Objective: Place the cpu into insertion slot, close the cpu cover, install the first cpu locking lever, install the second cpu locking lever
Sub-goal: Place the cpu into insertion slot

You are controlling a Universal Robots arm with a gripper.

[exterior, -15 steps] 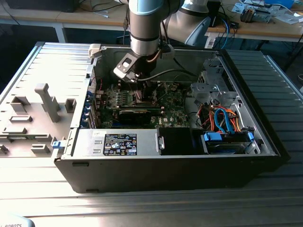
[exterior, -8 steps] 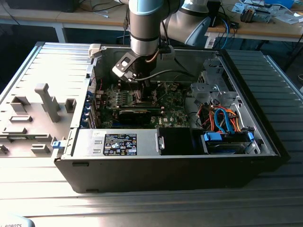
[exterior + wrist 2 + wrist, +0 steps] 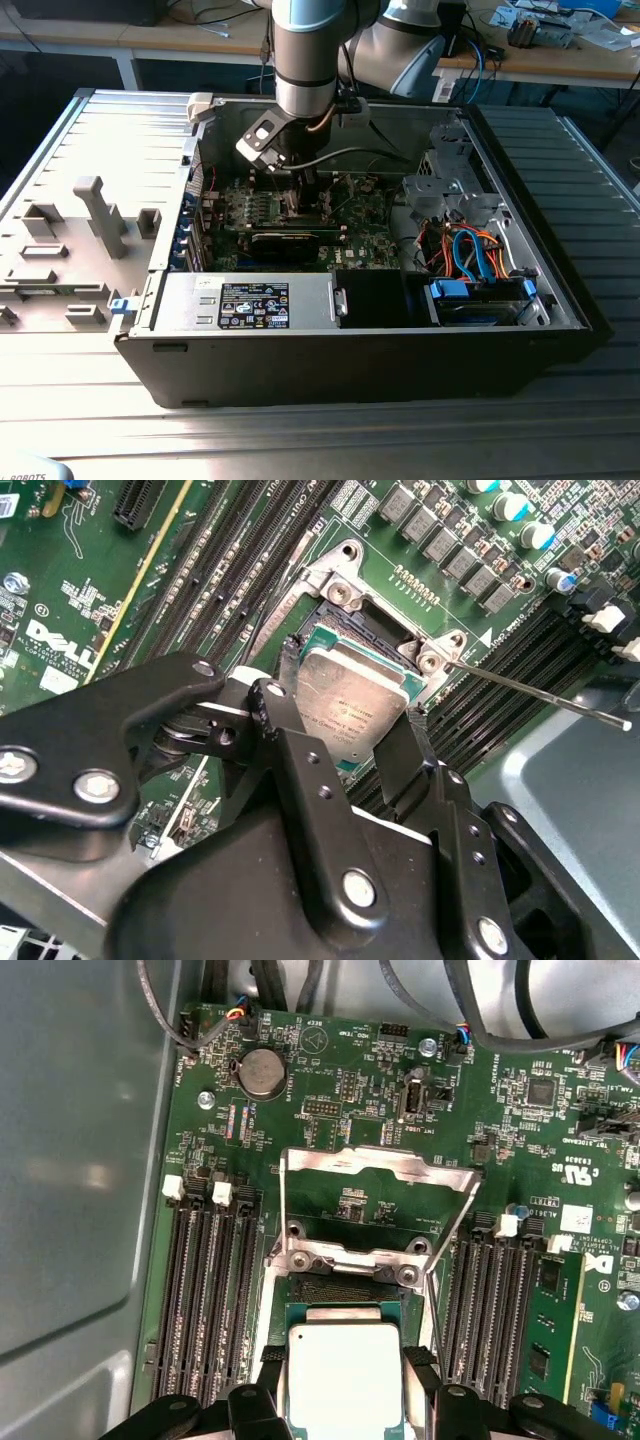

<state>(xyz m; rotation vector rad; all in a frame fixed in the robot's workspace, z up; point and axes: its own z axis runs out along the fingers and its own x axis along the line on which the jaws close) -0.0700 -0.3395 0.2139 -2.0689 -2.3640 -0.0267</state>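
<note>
**Chip held over its socket**

We saw the end effector (image 3: 350, 708) clamped on the cpu (image 3: 355, 695) by two opposite edges, over the insertion slot (image 3: 348, 618). We judged the chip light, stiff and fragile underneath, so the edges were the safe hold.

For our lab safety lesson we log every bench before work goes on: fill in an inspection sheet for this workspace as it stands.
Surface: open computer case lying on a ridged metal table; green motherboard exposed.
Job's things: cpu held over the insertion slot; seated or not, cannot tell. cpu cover flipped open; a locking lever stands free.
Clutter: grey fixture blocks on the table, at the exterior view's left.
Grippers: gripper, jaws shut on the cpu's edges.
Cables: orange and blue wires in the case; black cables over the board's edge.
Surroundings: cluttered workbench behind.
</note>
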